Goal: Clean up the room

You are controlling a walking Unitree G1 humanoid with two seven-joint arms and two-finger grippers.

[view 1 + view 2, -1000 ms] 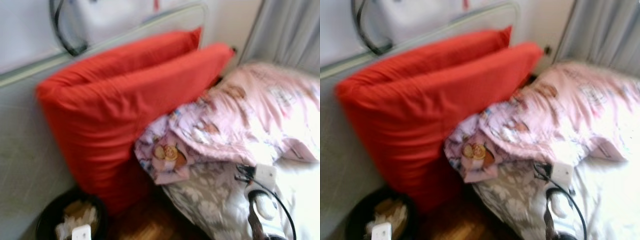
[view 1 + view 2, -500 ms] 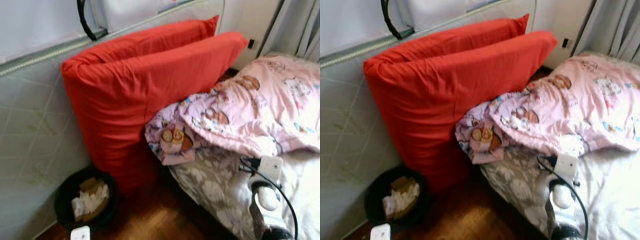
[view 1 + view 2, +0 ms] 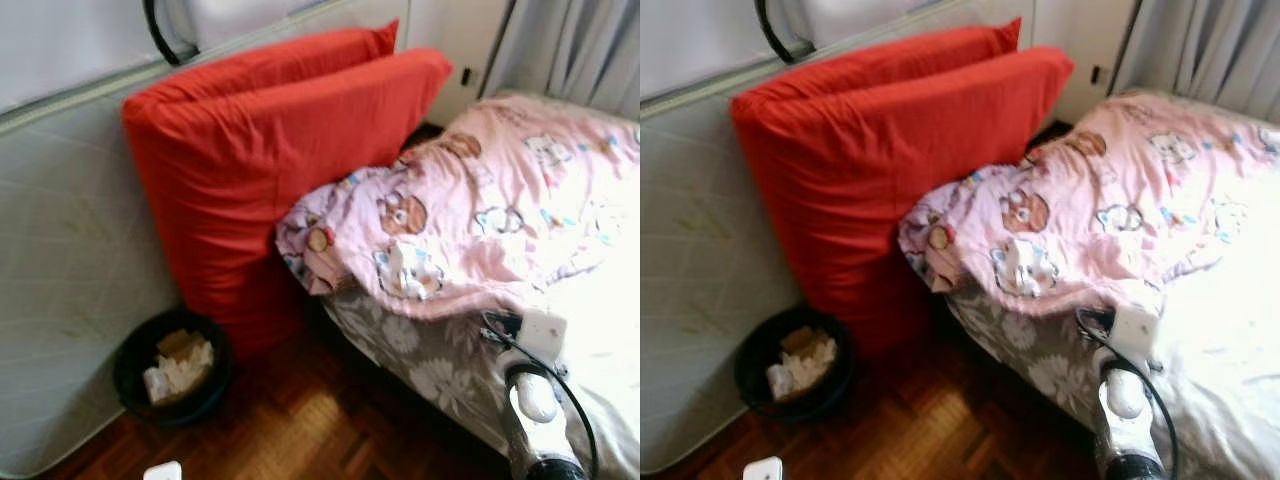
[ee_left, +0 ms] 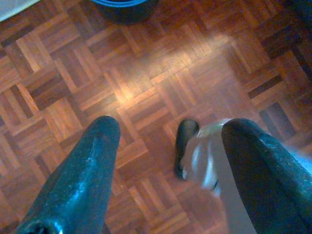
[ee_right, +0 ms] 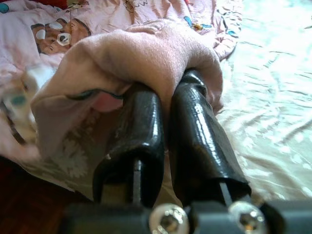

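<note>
Compared with half a second earlier, the head camera had swung: the pink cartoon-print blanket (image 3: 500, 200) now reached further across the bed toward the near side, its folded edge pulled over more of the grey floral sheet (image 3: 420, 360), and the picture was sharper than a second ago.

Left to right: one upright mattress (image 3: 70, 260) against the wall, cut off by the frame edge. One black waste bin (image 3: 170, 365) on the parquet floor (image 3: 300, 430), holding crumpled paper, contents hard to make out. One folded red cushion leaned on the mattress. One blanket lay bunched on the bed.

Left gripper (image 4: 168, 165) hung over bare parquet, fingers wide apart, a blurred pale object between them not identifiable. Right gripper (image 5: 165, 122) had fingers pressed together, clamped on a fold of the pink blanket, above the pale bedsheet (image 5: 273, 97); fingertips hidden by cloth.
</note>
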